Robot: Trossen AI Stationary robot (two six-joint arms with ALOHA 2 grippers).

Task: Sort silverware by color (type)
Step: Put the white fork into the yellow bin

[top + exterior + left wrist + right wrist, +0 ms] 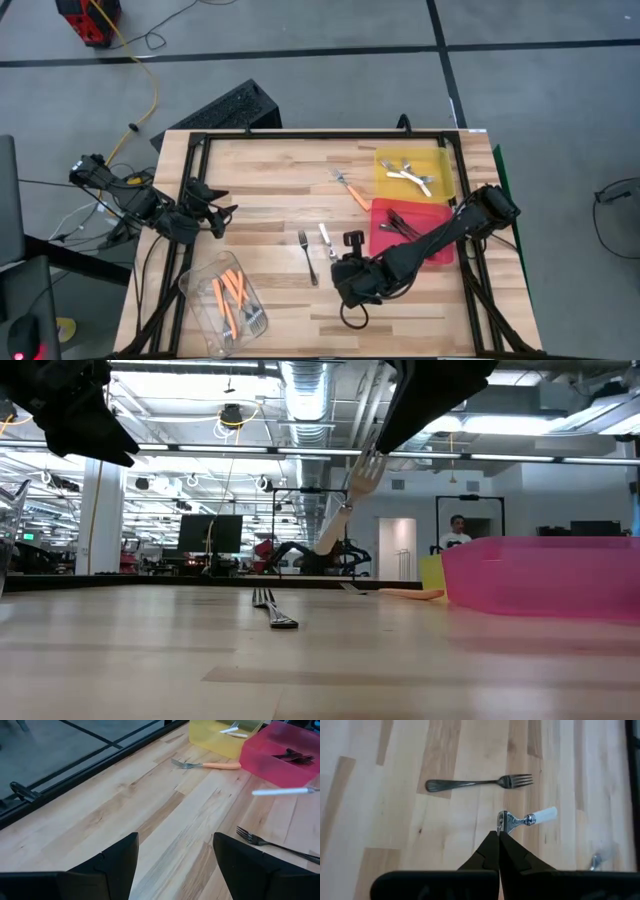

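Observation:
My right gripper [499,836] hangs over the table's middle, shut on a white-handled fork [325,240]. That fork also shows in the low view [345,505] and the left wrist view [280,792]. A dark fork [307,256] lies flat on the wood beside it, and an orange-handled fork [351,188] lies farther back. White forks lie in the yellow tray [440,160], dark ones in the red tray [440,250], and orange ones in the clear tub [205,320]. My left gripper [175,865] waits open above the table's left side. My right gripper pinches the white-handled fork's metal tine end [506,822] between its two fingertips, coming from above. The fork is lifted clear of the table and hangs tilted. Its tines [366,472] are up by the fingers and its white handle [330,538] slants down.
The yellow tray and the red tray sit side by side at the table's right. The clear tub stands near the front left corner. A black frame [300,135] runs round the table's edge. Bare wood lies between the two arms.

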